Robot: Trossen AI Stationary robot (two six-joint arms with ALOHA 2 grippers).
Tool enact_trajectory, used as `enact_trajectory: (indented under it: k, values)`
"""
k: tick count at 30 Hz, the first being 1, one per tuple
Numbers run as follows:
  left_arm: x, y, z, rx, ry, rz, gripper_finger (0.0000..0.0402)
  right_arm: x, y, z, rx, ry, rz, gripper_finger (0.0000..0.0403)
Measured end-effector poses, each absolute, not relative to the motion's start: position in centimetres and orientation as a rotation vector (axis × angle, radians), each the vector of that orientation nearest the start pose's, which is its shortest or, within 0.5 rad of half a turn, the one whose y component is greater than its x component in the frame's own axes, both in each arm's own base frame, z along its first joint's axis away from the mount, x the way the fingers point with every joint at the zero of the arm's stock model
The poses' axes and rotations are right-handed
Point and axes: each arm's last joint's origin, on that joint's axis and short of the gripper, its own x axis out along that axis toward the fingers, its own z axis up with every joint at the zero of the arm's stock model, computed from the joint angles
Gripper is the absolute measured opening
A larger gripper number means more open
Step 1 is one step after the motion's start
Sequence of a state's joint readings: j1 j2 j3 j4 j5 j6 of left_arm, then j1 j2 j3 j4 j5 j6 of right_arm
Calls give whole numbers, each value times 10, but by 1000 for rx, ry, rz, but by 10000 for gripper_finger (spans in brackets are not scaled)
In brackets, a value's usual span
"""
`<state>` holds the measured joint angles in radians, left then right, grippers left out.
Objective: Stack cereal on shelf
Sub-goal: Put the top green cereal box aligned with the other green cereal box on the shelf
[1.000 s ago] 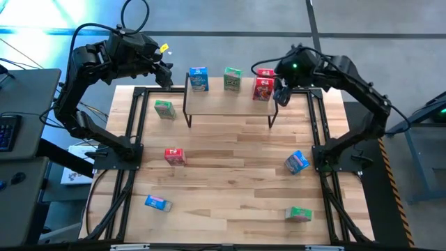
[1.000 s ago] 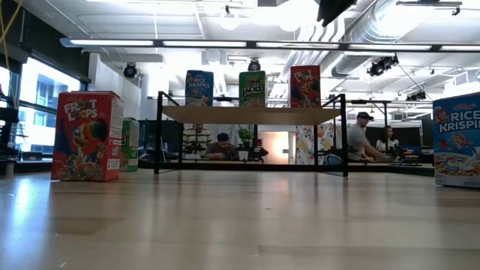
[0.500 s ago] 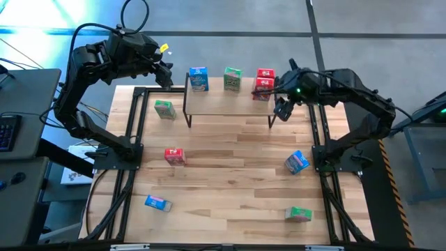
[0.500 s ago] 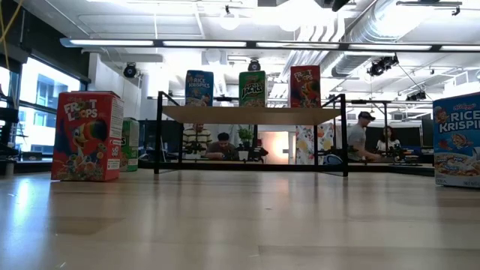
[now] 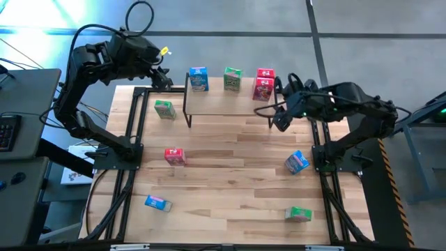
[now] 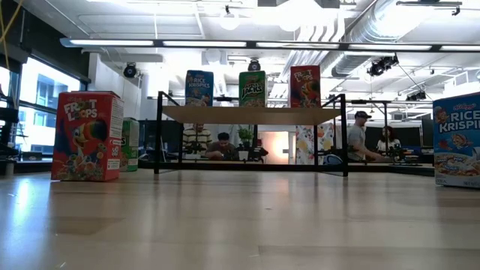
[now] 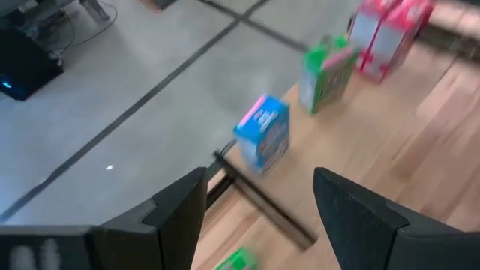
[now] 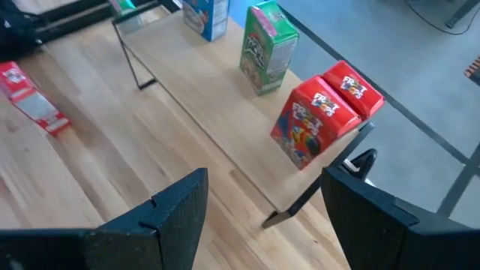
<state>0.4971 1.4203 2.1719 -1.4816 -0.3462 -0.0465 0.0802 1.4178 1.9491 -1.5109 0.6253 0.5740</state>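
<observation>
Counter [image 5: 230,160] before you: five boxes scattered on it; shelf [image 5: 226,101] at far edge carries blue box [image 5: 198,79], green box [image 5: 233,79], two red boxes [image 5: 263,84]; right gripper [image 5: 279,120] hovers off shelf's right end, fingers spread, empty; left gripper [image 5: 167,79] beyond shelf's left end, fingers spread, empty.

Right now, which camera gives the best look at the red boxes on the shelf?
The right wrist view: two red boxes stand close on the shelf, one behind the other. The high view shows both from above, small. The low view shows one front. The left wrist view blurs them.
</observation>
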Motion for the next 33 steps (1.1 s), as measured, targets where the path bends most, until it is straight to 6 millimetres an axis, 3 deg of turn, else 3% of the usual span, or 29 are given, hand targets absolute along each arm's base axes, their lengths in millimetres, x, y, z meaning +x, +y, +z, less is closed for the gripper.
enact_trajectory:
  k: [8,15,23,33]
  values:
    - [154,101,501,84,938,687,234,211,10,464,198,735,-731,252]
    - [150,96,487,171,1020,564,234,210,9,464,182,737,-744,252]
    - [149,101,445,235,1208,427,234,208,8,463,118,763,-754,252]
    - [155,122,391,187,1360,288,234,209,8,463,83,779,-736,252]
